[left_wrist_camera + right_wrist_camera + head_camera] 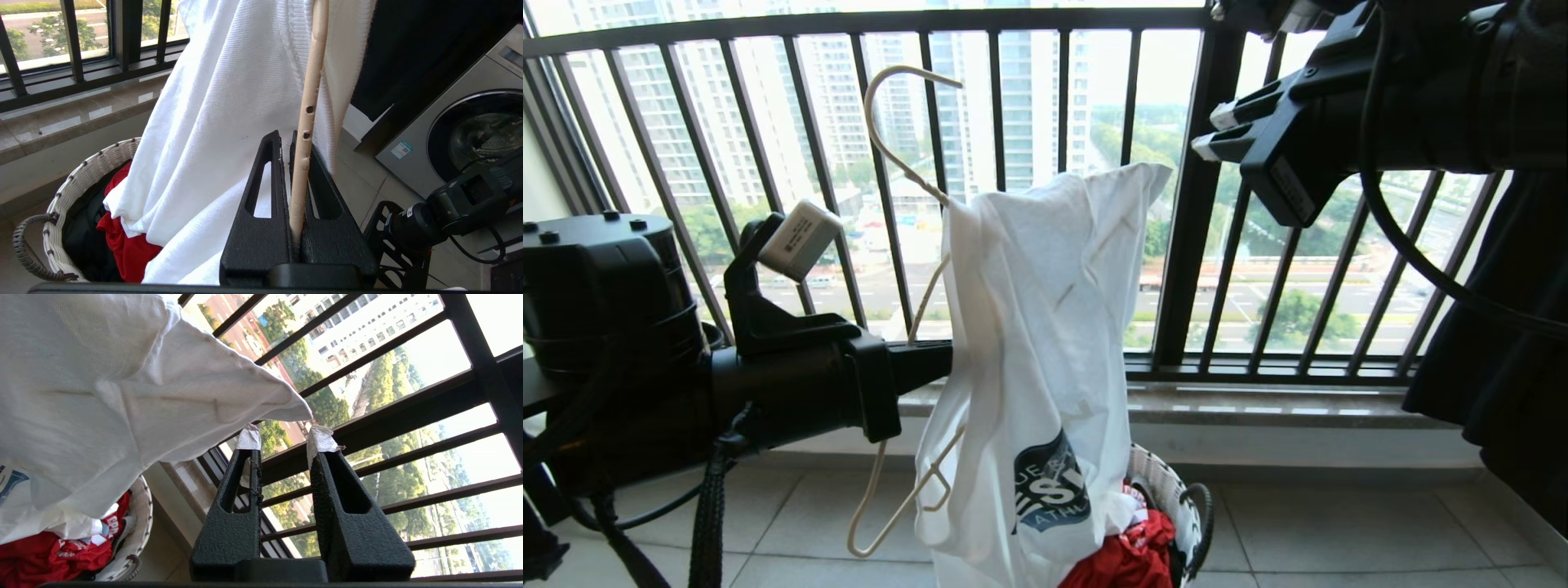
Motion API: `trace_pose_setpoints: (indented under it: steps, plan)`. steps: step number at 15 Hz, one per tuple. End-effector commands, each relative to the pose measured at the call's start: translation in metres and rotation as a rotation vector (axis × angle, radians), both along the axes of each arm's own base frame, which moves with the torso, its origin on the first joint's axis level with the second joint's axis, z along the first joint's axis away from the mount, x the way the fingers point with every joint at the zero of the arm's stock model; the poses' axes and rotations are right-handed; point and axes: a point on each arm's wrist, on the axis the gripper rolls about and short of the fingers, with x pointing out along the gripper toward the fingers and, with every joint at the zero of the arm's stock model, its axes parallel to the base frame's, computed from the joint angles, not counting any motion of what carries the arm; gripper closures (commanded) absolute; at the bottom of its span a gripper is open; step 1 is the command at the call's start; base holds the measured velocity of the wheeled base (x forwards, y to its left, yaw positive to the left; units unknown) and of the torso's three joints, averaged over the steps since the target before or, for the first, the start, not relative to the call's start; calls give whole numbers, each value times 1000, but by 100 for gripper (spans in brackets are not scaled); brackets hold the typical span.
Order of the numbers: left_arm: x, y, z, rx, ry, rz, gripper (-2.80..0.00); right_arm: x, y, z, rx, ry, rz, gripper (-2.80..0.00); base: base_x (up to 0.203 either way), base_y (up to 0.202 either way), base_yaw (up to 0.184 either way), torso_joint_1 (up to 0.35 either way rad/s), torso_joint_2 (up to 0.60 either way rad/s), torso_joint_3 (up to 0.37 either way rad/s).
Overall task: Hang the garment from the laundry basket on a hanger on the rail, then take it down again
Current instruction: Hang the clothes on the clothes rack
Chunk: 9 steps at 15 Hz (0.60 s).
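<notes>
Both claws flank the garment (1045,343) — light, limp cotton draped over the stiff, thin hanger (307,118), which the left gripper (286,141) pinches at the wire, the sound hold, while the right gripper (284,439), slightly spread, hovers empty beside a loose sleeve above the laundry basket (1176,490).

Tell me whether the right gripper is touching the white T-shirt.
Apart. In the right wrist view the right gripper has its fingers spread, with background showing between the taped fingertips and the white T-shirt corner just above them.
</notes>
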Motion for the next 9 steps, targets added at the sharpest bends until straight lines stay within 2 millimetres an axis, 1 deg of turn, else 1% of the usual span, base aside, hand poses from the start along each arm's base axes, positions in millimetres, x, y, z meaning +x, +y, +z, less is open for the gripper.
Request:
trace_pose_setpoints:
  steps: [1,3,4,6,9]
  plan:
    - [-1,7,-3,-1,7,-43,0,16,15,-13,-47,30,13,-280,0,0,0,0,0,0]
    - [-4,13,-4,-4,8,-91,0,20,19,-11,-80,17,51,-280,0,0,0,0,0,0]
    - [-6,14,-4,-5,5,-104,0,17,18,-10,-105,37,94,-280,0,0,0,0,0,0]
    - [-11,16,-7,8,-11,-146,0,6,12,-1,-130,94,186,-280,0,0,0,0,0,0]
    - [-17,18,-13,27,-21,-215,0,-6,6,-3,-155,201,343,-280,0,0,0,0,0,0]
